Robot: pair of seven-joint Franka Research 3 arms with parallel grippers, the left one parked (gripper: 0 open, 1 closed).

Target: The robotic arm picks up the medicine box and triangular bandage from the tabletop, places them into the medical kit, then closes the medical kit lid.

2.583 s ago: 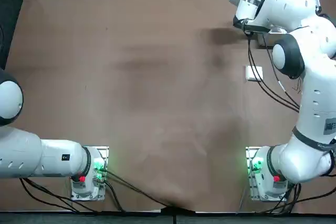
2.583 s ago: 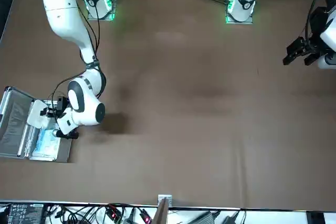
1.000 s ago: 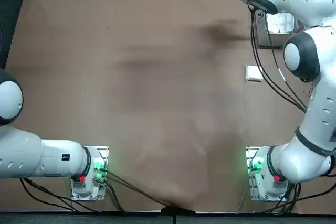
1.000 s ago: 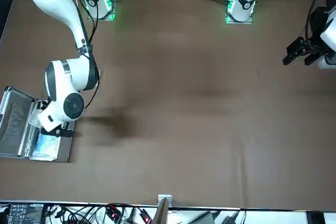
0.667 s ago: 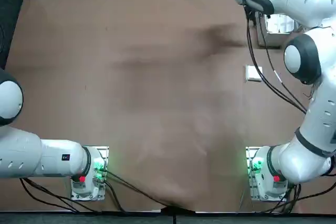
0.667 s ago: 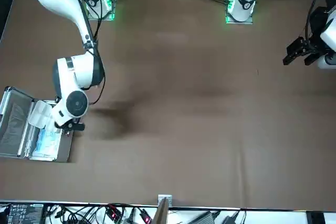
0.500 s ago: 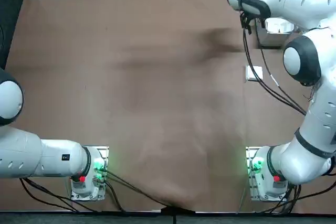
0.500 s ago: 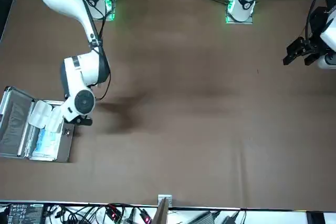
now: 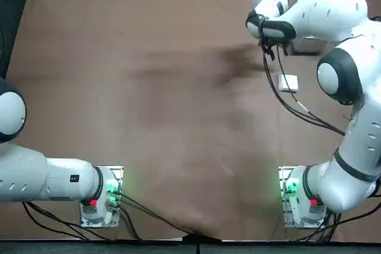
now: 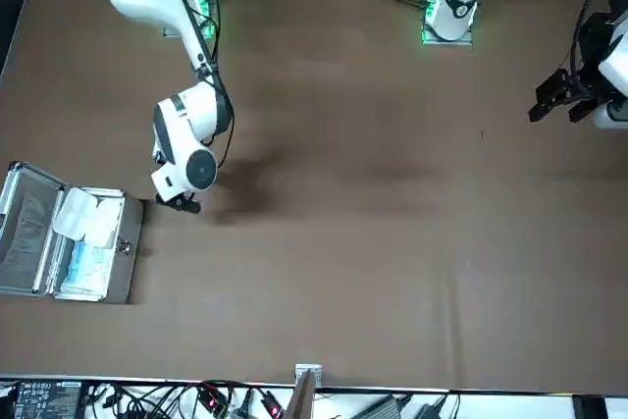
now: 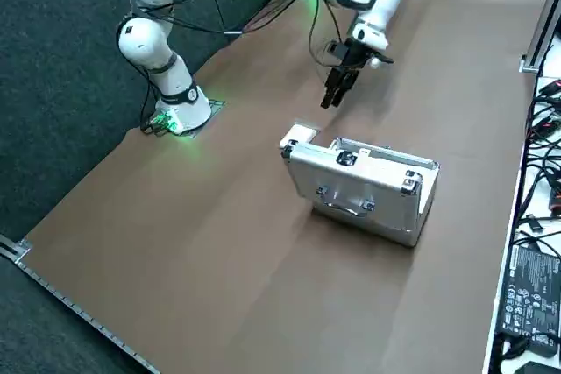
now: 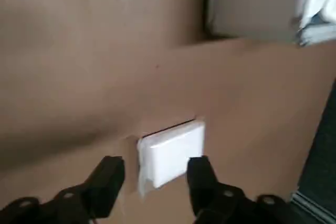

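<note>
- my right gripper (image 12: 155, 182) is released, its two fingers spread apart with nothing clasped; in the right wrist view the box (image 12: 172, 153) shows between and beyond them.
- in the top view my own arm (image 9: 333, 13) covers much of the kit (image 9: 306, 46), and i cannot make out the lid there.
- in the front view i cannot make out the box; the top view shows it on the table (image 9: 178, 117), near the kit, with my cable (image 9: 275, 90) passing just beside it.
- the right wrist view cuts the kit off at the frame's edge, and what it holds is blurred.
- the front view shows the lid (image 10: 27, 233) open, the bandage (image 10: 88, 215) at the kit's hinge side, and a pale blue sheet (image 10: 88, 267) inside.
- the table is brown and smooth, with soft shadows; dark floor (image 11: 70, 67) lies past one edge, tangled wires (image 10: 177, 399) and a metal post (image 10: 301, 399) past another.
- half a second ago my wrist end reached over the kit's edge in the front view; now it is apart from it, and the box has not moved.
</note>
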